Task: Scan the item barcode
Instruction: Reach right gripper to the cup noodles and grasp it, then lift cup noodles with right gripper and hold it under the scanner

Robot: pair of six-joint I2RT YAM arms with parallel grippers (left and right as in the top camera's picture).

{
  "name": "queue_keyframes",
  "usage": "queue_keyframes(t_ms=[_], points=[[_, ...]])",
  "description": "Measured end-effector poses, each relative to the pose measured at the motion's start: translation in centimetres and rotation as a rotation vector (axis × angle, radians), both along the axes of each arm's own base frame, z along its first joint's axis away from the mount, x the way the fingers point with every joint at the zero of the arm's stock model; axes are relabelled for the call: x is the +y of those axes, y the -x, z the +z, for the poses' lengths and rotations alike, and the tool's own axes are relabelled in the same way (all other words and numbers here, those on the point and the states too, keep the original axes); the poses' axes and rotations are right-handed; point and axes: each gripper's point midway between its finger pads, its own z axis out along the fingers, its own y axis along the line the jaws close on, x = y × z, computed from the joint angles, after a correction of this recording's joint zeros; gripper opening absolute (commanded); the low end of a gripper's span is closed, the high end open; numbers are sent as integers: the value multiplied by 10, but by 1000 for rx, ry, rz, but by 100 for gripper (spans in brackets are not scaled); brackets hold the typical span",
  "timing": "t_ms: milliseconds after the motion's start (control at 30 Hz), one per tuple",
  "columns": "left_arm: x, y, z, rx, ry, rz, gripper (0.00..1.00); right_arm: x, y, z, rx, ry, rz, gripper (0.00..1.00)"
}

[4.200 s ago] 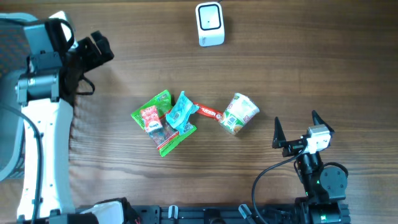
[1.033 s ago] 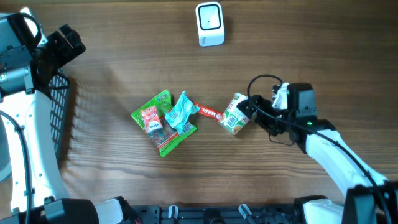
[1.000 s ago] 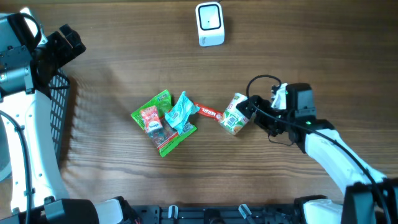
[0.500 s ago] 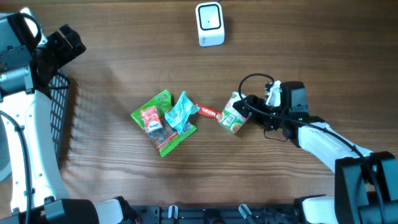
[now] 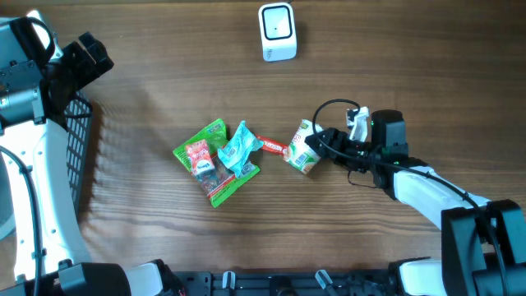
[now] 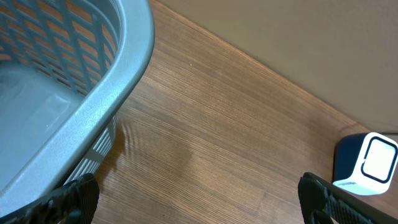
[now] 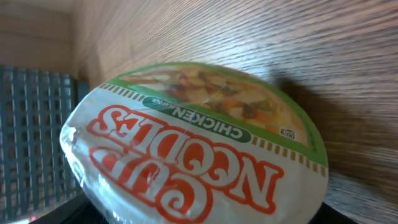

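The right gripper (image 5: 320, 141) straddles the lid end of the noodle cup (image 5: 298, 150), which lies on its side well nearer than the scanner (image 5: 277, 31); I cannot tell whether the jaws pinch it. Grip gently, so the soft wall keeps its shape and the barcode stays uncovered. Far left of the scanner, the left gripper (image 6: 196, 186) gapes wide, empty.

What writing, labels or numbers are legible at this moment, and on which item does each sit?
"CUP NOODLES": on the lid of the noodle cup, upside down in the right wrist view.
"CHICKEN": on the green band of the same lid; the smaller word after it is blurred.
Print on the snack packets: too small to read.
On the scanner: nothing legible.
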Motion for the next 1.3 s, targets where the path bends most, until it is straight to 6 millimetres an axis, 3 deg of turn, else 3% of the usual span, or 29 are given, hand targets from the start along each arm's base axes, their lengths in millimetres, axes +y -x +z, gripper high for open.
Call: queue_keyframes(t_ms=[133, 200, 267, 333, 500, 633, 1000, 1067, 1133, 1300], points=[[0, 0, 0, 0, 0, 0, 100, 7, 5, 5, -51, -14, 83, 79], [0, 0, 0, 0, 0, 0, 100, 6, 6, 6, -57, -18, 90, 83], [0, 0, 0, 0, 0, 0, 100, 4, 9, 2, -35, -4, 86, 94], [0, 0, 0, 1, 0, 0, 100, 0, 9, -4, -9, 20, 58, 96], [0, 0, 0, 1, 0, 0, 100, 2, 3, -12, 10, 91, -18, 100], [0, 0, 0, 1, 0, 0, 100, 0, -12, -4, -46, 88, -64, 100], [0, 0, 0, 1, 0, 0, 100, 13, -19, -21, 3, 0, -69, 93], [0, 0, 0, 1, 0, 0, 100, 15, -21, -21, 1, -13, -70, 79], [0, 0, 0, 1, 0, 0, 100, 19, -22, -19, -8, -36, -57, 74], [0, 0, 0, 1, 0, 0, 100, 25, -15, -13, -16, -87, 15, 71]])
